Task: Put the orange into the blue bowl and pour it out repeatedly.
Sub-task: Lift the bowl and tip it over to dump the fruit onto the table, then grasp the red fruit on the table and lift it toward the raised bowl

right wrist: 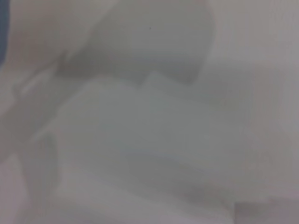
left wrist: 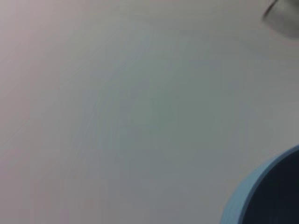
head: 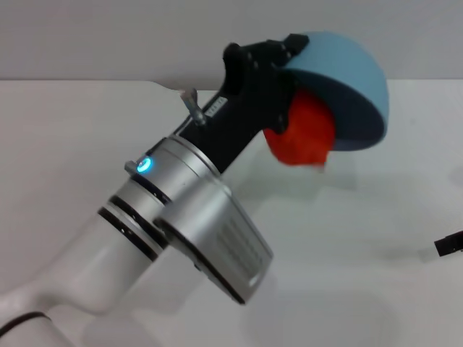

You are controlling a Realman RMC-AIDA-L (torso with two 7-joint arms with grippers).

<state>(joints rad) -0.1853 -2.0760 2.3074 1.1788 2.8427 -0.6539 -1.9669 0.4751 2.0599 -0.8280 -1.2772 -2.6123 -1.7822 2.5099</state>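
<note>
Head view: one blue bowl (head: 354, 79) tipped, one orange (head: 300, 134) spilling, left gripper (head: 278, 61) holding.

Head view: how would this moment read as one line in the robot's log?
phase: pouring | left gripper: holding blue bowl tipped on its side above table | orange: spilling from bowl mouth | right gripper: idle at table edge

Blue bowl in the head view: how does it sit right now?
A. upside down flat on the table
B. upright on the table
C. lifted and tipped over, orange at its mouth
C: the left pincer holds the blue bowl raised and tipped, with the orange spilling from its opening.
</note>
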